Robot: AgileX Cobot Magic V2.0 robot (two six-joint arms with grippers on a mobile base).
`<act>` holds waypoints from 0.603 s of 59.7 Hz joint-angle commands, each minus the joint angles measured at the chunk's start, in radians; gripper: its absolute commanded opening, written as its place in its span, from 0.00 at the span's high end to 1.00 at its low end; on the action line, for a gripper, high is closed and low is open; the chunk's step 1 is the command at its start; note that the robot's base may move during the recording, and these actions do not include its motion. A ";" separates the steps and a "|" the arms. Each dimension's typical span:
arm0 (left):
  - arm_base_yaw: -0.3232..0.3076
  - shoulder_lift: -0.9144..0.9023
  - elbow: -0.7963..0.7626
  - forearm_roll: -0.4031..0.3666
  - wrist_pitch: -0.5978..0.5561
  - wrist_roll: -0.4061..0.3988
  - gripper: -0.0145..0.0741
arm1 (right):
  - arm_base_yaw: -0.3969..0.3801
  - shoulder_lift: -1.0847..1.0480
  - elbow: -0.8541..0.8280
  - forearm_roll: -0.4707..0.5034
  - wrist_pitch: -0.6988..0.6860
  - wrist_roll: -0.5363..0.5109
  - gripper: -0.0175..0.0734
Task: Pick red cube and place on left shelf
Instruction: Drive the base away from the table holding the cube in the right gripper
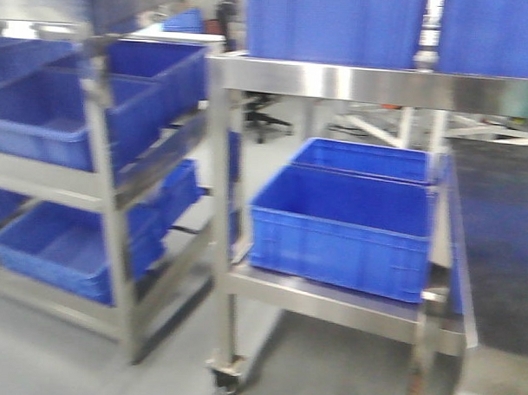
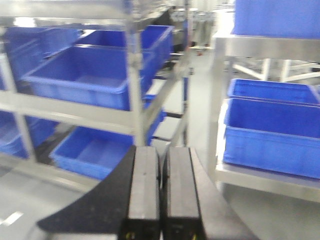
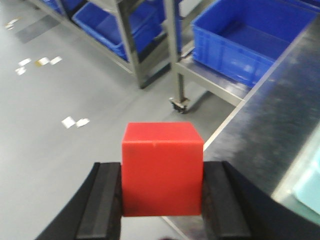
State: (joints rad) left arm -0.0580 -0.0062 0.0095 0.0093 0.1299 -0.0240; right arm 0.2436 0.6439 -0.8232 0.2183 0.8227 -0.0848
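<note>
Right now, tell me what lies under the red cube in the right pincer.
Past the red cube, clamped in the right pincer, grey floor and a steel tabletop edge show. The cube itself covers whatever is directly beneath it.

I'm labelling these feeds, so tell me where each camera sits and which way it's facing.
Front: on the robot, facing the left rack and wheeled rack of blue bins; no arm shows.
Left wrist: behind the shut left gripper, facing the same racks.
Right wrist: behind the right gripper holding the red cube, angled down at the floor.
Shared: front and right wrist both show the caster.
</note>
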 commanded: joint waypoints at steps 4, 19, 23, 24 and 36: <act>-0.006 -0.016 0.023 -0.003 -0.088 -0.001 0.72 | 0.000 0.001 -0.025 0.017 -0.069 -0.008 0.75; -0.006 -0.016 0.023 -0.003 -0.088 -0.001 0.72 | 0.000 0.001 -0.025 0.017 -0.069 -0.008 0.75; -0.006 -0.016 0.023 -0.003 -0.088 -0.001 0.72 | 0.000 0.001 -0.025 0.017 -0.069 -0.008 0.75; -0.006 -0.016 0.023 -0.003 -0.088 -0.001 0.72 | 0.000 0.001 -0.025 0.017 -0.069 -0.008 0.75; -0.006 -0.016 0.023 -0.003 -0.088 -0.001 0.72 | 0.000 0.001 -0.025 0.017 -0.069 -0.008 0.75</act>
State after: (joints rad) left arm -0.0580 -0.0062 0.0095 0.0093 0.1299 -0.0240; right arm 0.2436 0.6439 -0.8232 0.2183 0.8244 -0.0848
